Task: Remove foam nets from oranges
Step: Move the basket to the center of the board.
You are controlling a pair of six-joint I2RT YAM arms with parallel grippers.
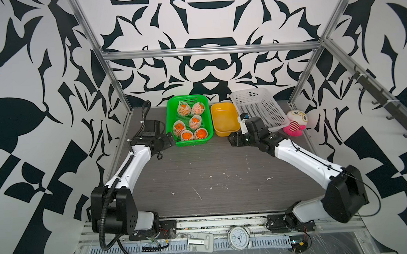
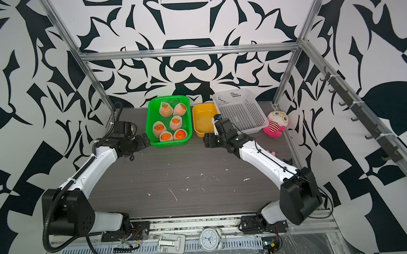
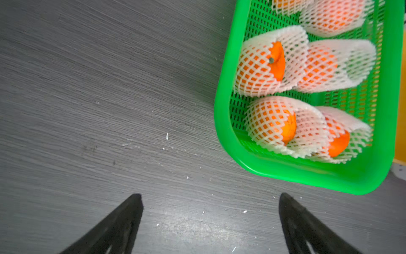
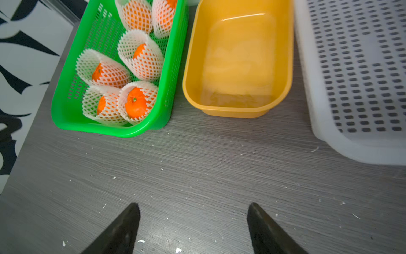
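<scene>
oranges [image 4: 136, 105]: six, all in the green basket [image 3: 223, 99], each in its own net; bare orange skin shows at the open ends
foam nets [image 4: 145, 63]: white diamond mesh, all six on the fruit; open ends point various ways
layout in basket: two at the far end, two in the middle, two at the near end, close-packed, some touching
green basket: on the desk [image 1: 211, 167], far side, left of centre, long side running away from the robot
yellow tub [image 1: 226, 132]: just right of the green basket, small gap between them
white basket [image 1: 256, 106]: perforated, right of the tub, angled, near it
left jaws: released, spread wide, only bare desk between the tips in the left wrist view
left arm [image 1: 137, 156]: stretched forward, its end just beside the near left corner of the green basket, outside the rim
right jaws: released, clearly apart, only bare desk between the tips in the right wrist view
right arm [image 1: 293, 152]: reaches in from the right, its end over the desk just in front of the tub, pointing left toward the green basket
contact: neither arm touches fruit, net or basket
plush toy [image 1: 295, 123]: pink and white, right of the white basket at the desk's edge
alarm clock [image 1: 239, 236]: white, on the front rail between the arm bases
desk surface: grey wood grain, small white flecks scattered
</scene>
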